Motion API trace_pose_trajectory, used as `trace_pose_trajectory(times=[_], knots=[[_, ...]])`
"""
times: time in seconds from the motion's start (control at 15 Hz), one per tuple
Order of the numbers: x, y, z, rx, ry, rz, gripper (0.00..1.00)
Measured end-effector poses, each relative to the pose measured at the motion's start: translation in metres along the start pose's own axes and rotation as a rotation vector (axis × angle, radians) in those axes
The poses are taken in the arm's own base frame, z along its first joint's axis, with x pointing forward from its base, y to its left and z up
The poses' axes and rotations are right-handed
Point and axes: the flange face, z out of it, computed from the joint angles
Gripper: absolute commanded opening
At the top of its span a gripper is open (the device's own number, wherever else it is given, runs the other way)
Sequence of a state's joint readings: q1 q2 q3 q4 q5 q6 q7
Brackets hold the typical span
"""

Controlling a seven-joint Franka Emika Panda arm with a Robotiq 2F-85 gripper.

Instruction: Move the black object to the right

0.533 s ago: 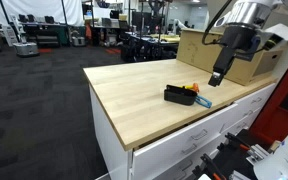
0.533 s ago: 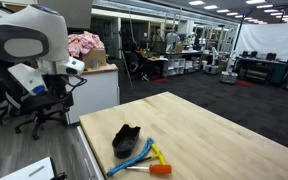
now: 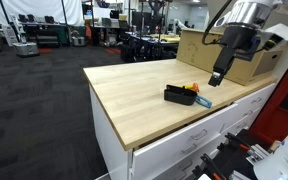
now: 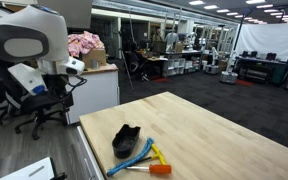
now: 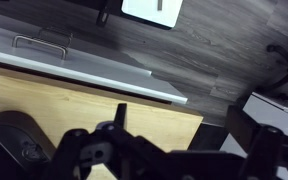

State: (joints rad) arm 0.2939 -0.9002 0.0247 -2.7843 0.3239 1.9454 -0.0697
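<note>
Pale wooden tabletop (image 3: 134, 95) in a lab hall carries the black object (image 3: 179, 96); the gripper (image 3: 216, 79) hangs raised nearby, its grip open.

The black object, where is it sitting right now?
In both exterior views the black object sits on the wooden table, right beside the blue-and-orange item; the claw hangs above, apart from it, nearer the cardboard box.

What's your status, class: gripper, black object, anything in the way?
Gripper above the table, apart from the black object; open. Black object sits on the table, ungrasped. Blue-and-orange tool lies right beside it.
</note>
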Motion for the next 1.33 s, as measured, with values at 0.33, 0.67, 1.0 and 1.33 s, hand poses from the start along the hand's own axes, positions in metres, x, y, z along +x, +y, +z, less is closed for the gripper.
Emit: trace_pose_trajectory(times=[0.33,0.67,1.0,1.33], knots=[[0.014,0.011,0.004,-0.087,0.045,-0.057,1.00],[0.051,0.041,0.030,-0.245,0.064,-0.225,1.00],[0.087,0.078,0.057,-0.338,0.056,-0.350,1.00],[0.124,0.110,0.082,-0.337,0.020,-0.406,1.00]])
